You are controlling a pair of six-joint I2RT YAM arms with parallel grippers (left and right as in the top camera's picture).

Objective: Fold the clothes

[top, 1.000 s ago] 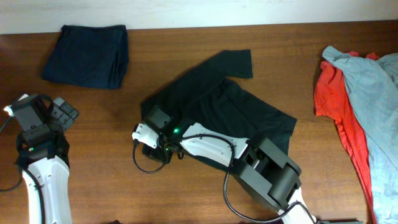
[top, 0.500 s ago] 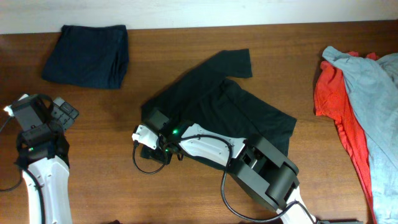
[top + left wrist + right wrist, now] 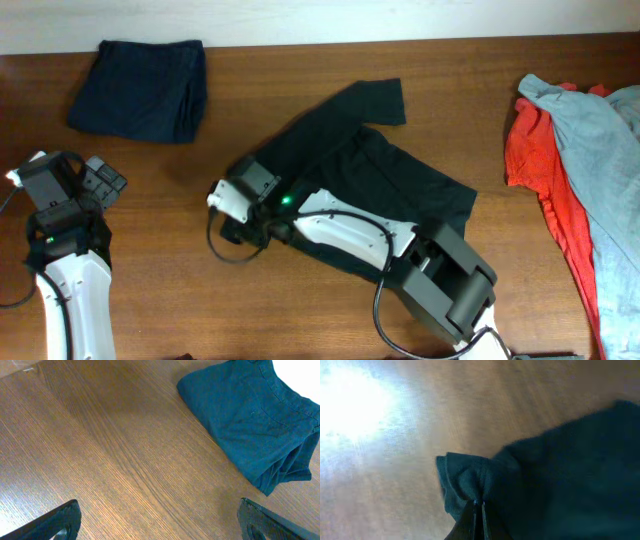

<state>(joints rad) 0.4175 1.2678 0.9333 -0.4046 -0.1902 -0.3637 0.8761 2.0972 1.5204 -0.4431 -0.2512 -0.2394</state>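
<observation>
1. Near left: the left arm (image 3: 62, 250) is parked. Its jaws are spread wide with nothing between them and only bare surface (image 3: 125, 460) beneath. This arm takes no part in the present step.

2. Near centre: the right arm (image 3: 340, 228) reaches from the near edge toward the left, crossing the near part of the black T-shirt (image 3: 400, 180) and ending at its near-left corner. In the wrist view the jaws are pressed together, pinching a bunched fold of the dark cloth at its edge. Bare surface shows to the left of the pinch.

3. Centre: the black T-shirt lies diagonally on the surface, one sleeve pointing far, the body rumpled and not squared. It is not yet folded.

4. Step in hand, as judged: the corner grasp is made and the first fold or a straightening pull is about to begin.

5. The next move calls for lifting the corner just clear of the surface and then opening the right jaws to let it go. Soft cloth may drag along whole, so the left jaws may need to pin the opposite side.

6. Far left: the navy garment (image 3: 140, 88) lies folded and compact.

7. Right edge: the red garment (image 3: 528, 165) and the pale grey-blue garment (image 3: 600, 135) lie heaped and overlapping, unfolded
</observation>
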